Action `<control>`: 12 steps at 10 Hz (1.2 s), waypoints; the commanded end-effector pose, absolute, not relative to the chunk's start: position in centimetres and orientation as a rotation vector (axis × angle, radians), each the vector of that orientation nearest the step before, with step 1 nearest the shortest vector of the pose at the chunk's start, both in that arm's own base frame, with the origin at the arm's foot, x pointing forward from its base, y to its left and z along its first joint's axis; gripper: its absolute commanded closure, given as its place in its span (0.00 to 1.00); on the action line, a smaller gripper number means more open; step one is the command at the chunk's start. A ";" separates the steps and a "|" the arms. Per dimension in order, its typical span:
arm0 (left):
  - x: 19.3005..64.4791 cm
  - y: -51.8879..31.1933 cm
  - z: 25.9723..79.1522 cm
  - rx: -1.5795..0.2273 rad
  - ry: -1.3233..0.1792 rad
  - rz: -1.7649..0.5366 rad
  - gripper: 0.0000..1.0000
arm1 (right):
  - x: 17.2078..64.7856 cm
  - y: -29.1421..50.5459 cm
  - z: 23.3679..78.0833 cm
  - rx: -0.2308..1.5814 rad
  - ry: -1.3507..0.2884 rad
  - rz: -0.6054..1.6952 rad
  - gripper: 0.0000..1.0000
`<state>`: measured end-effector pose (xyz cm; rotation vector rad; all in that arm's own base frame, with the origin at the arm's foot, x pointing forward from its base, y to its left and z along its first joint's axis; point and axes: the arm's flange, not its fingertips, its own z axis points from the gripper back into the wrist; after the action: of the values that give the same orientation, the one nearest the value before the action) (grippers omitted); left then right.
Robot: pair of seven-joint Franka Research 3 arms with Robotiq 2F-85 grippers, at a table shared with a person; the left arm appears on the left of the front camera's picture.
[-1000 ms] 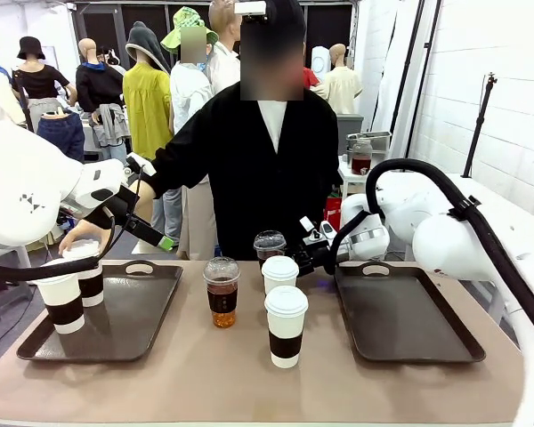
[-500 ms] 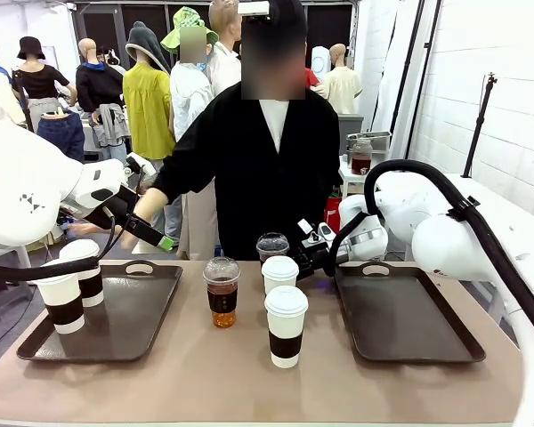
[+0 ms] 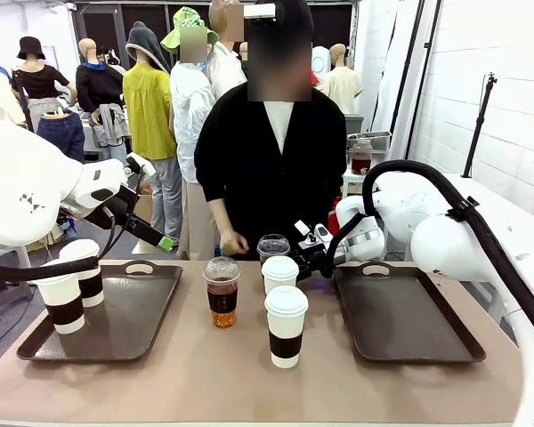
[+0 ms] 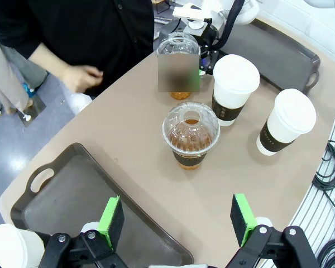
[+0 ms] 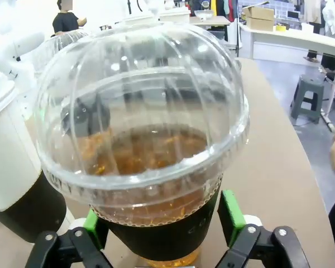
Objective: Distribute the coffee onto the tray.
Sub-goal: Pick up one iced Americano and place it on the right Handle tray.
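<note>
**Relief:** What's nearest you?

**Operator:** A white paper cup with a white lid and dark brown sleeve (image 3: 286, 326), upright in the middle of the tan surface (image 3: 205, 374). Behind it at 12 o'clock is a second white sleeved cup (image 3: 279, 274). At that one's 9 o'clock stands a clear plastic cup with a domed lid and amber drink (image 3: 222, 292).

**Relief:** And your arms?

**Operator:** My left fingers (image 4: 111, 215) hang spread wide with nothing between them. They are over the dark brown left tray (image 3: 116, 334) at 9 o'clock, where two more white sleeved cups (image 3: 64, 304) stand. The dark brown right tray (image 3: 400, 316) lies at 3 o'clock.

**Relief:** Which cup is next?

**Operator:** The far one, I judge. It's a second clear domed cup (image 5: 139, 167), its long axis vertical, dead ahead at 12 o'clock of my right fingers (image 5: 230, 215). Their green pads stand on either side of its dark sleeve. The right arm is plainly nearer, and its tray sits at roughly 4 o'clock from that cup.

**Relief:** Is it gripped?

**Operator:** I can't tell. The pads stand wide and close to the sleeve, but the dome overhangs them and the cup's base is cut off. From the front, the white cup hides its lower half. Beyond, the person's hand (image 3: 234, 242) hovers at its 9 o'clock, apart from it.
</note>
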<state>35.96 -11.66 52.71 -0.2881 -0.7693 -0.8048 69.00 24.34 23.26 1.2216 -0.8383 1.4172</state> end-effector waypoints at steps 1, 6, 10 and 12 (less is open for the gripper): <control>36.0 -11.5 52.6 -0.295 -0.764 -0.804 0.00 | 69.7 24.3 23.5 1.230 -0.824 1.414 0.33; 36.0 -11.5 52.6 -0.295 -0.764 -0.804 0.00 | 69.4 24.0 23.7 1.218 -0.830 1.425 0.33; 36.0 -11.5 52.6 -0.295 -0.764 -0.804 0.00 | 69.7 21.5 28.4 1.124 -0.876 1.424 0.33; 36.0 -11.5 52.6 -0.295 -0.764 -0.804 0.00 | 70.0 19.7 30.8 1.084 -0.909 1.403 0.33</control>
<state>35.96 -11.66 52.71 -0.2881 -0.7694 -0.8047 70.99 20.27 29.55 1.1061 -0.9155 1.4228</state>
